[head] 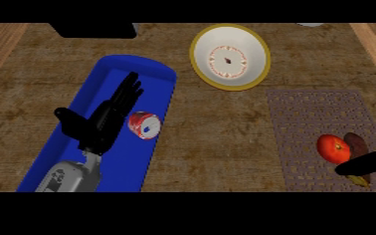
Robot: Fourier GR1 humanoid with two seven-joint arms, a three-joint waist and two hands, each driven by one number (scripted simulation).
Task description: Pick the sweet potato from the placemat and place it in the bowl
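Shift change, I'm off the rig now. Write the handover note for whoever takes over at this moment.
Left hand: open, fingers straight, resting over the blue tray, holding nothing; a red-and-white can lies beside it.
Right hand: only partly in view at the right edge, over the placemat; whether it is open or shut cannot be told.
Sweet potato: on the placemat, next to a tomato, just above the right hand.
Bowl: no sweet potato in it.
Done: nothing placed. Left: grasp the sweet potato, carry it to the bowl.

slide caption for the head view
Right hand reaches the sweet potato on the placemat; bowl waits.
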